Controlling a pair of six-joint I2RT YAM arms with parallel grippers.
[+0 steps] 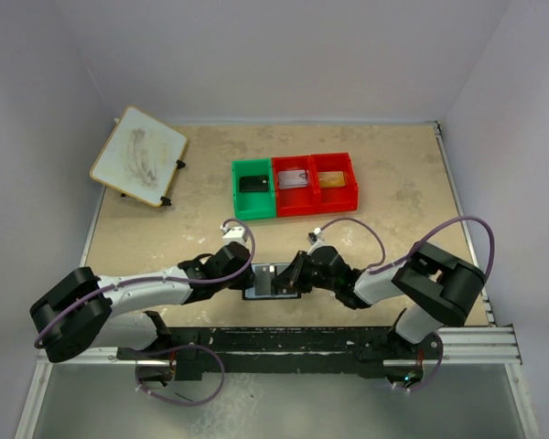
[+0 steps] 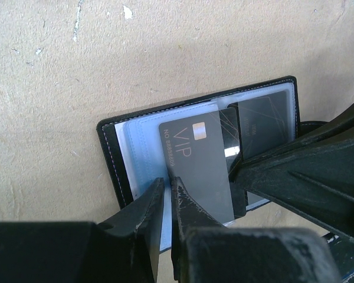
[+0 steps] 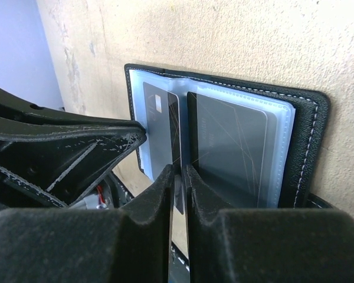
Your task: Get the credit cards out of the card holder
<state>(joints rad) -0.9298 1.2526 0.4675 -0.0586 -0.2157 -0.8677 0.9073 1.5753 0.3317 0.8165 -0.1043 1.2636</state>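
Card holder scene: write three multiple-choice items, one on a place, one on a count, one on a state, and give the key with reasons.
1. Where is the card holder?
A. against the far wall
B. on the table, between left gripper and right gripper
C. on top of an arm

2. How many red bins are there?
A. one
B. two
C. four

3. The card holder is:
A. open, pages up
B. folded shut
C. standing on edge

Key: 1 B, the top view shows it flat between the fingertips; 2 B, two red bins stand side by side; 3 A, both inner pages show, the VIP card lying across one.
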